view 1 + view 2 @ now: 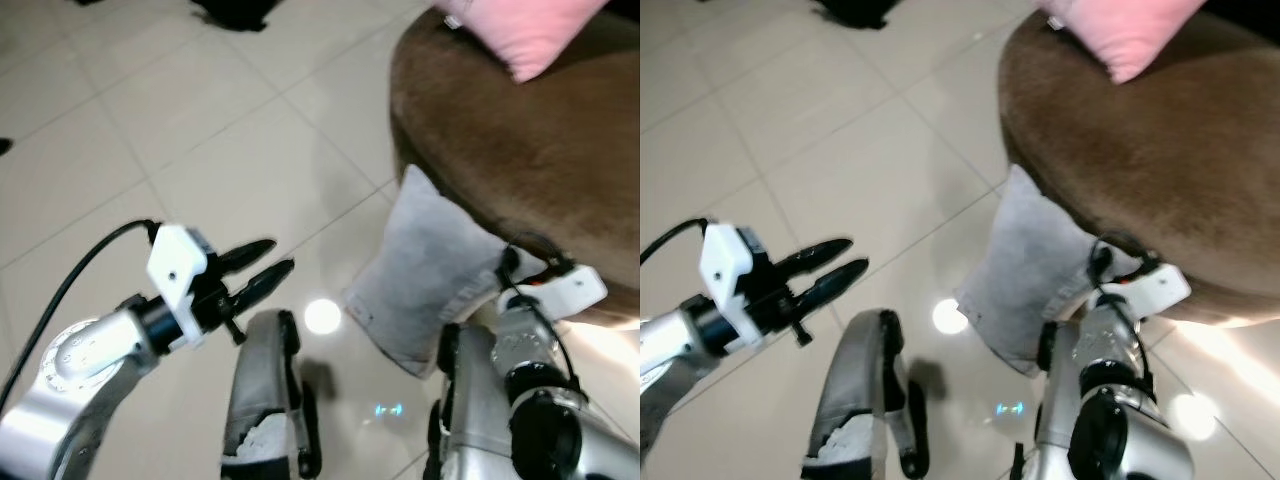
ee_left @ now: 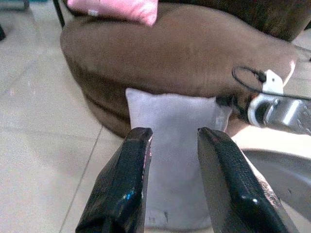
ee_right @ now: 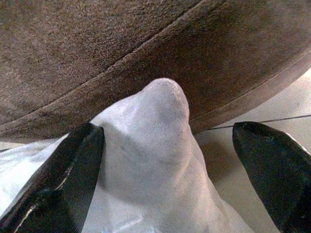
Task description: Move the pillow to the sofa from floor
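Grey pillow (image 1: 432, 283) standing on the floor (image 1: 180, 130), leaning against the near edge of the brown sofa (image 1: 520, 150), one corner pointing up at the sofa's rounded front. Lying a little right of centre in the scene, lower edge resting on the pale tiles beside a bright spot of reflected light.

Right hand (image 3: 170, 160) reaching in at the pillow's right corner, close under the sofa's edge. Fingers (image 3: 63, 179) standing wide apart, one pressing against the grey cloth, the other hanging clear over the tile on the far side of the corner; pillow corner poking up between them, nothing gripped yet.

Left hand (image 1: 262, 268) hovering over the floor to the left of the pillow, well apart from it, pointing rightward toward it. Fingers (image 2: 124, 189) parted by a narrow gap, holding nothing; pillow and sofa showing beyond them in the left wrist view.

Pink cushion (image 1: 525, 30) lying on the sofa at the far right. Dark shape (image 1: 235, 12) sitting on the tiles at the far edge, too cut off to tell what.
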